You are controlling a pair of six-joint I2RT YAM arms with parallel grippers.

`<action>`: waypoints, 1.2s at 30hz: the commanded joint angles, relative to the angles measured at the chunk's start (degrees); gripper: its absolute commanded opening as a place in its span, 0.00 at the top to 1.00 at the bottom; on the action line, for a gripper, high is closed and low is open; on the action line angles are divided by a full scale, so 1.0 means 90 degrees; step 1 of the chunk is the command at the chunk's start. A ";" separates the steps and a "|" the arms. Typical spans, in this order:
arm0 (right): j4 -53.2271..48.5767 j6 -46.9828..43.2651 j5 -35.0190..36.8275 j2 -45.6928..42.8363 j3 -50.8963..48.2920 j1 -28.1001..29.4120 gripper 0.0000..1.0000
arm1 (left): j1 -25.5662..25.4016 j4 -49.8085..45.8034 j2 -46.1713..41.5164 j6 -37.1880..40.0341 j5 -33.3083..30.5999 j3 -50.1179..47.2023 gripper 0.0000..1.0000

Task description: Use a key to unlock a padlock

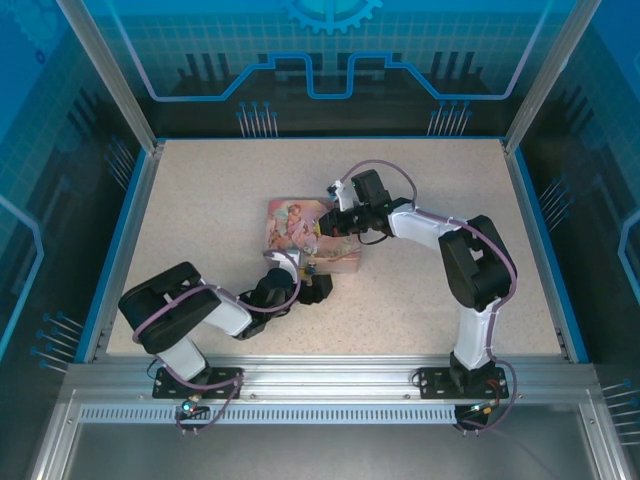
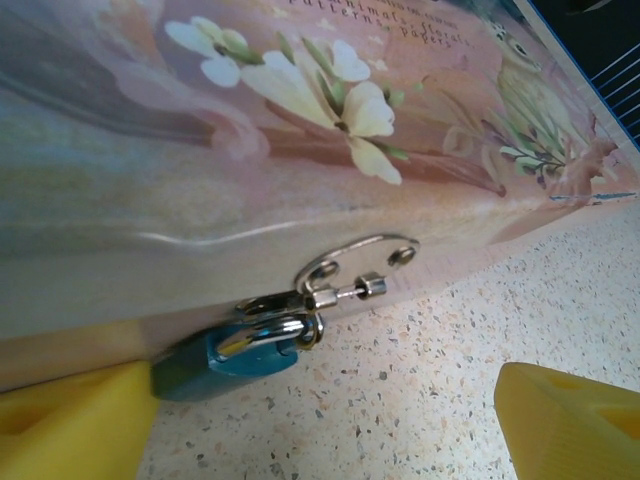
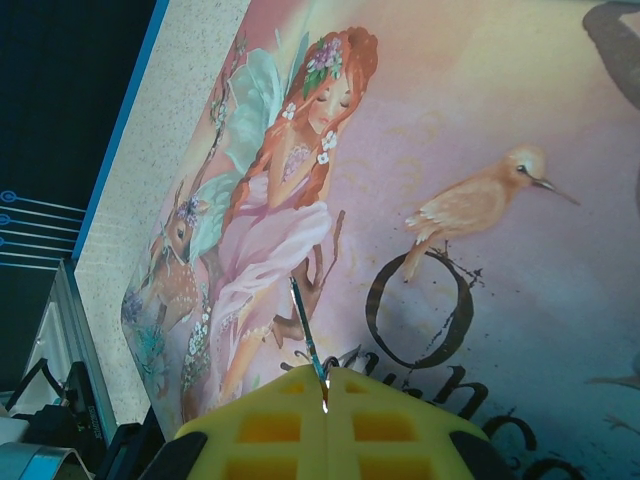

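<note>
The small bluish padlock (image 2: 222,362) hangs by its silver shackle (image 2: 268,333) from the hasp on the front wall of the pink illustrated tin (image 2: 300,120). It rests on the speckled table. My left gripper (image 2: 320,425) is open and low in front of it, one yellow finger (image 2: 70,425) beside the padlock's left end and the other far right. In the right wrist view my right gripper (image 3: 325,378) is shut on the thin dark key (image 3: 305,330), which sticks out over the tin's lid (image 3: 480,150). From above, the right gripper (image 1: 336,222) hovers over the tin (image 1: 300,232).
The tin sits mid-table on the speckled surface (image 1: 200,210). Blue rails and metal posts (image 1: 120,90) frame the table. My left gripper (image 1: 314,286) lies close against the tin's near side.
</note>
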 commanded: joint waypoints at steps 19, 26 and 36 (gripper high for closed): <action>-0.1000 -0.0048 0.0278 0.0382 -0.0418 0.0054 1.00 | -0.0194 0.0376 -0.0164 -0.0102 0.0202 0.0538 0.28; -0.0985 -0.0052 0.0267 0.0379 -0.0428 0.0050 1.00 | -0.0195 0.0330 0.0078 -0.0376 0.0115 0.0614 0.31; -0.0959 -0.0052 0.0248 0.0350 -0.0457 0.0035 1.00 | -0.0199 0.0590 -0.0078 -0.0537 0.0091 0.0494 0.38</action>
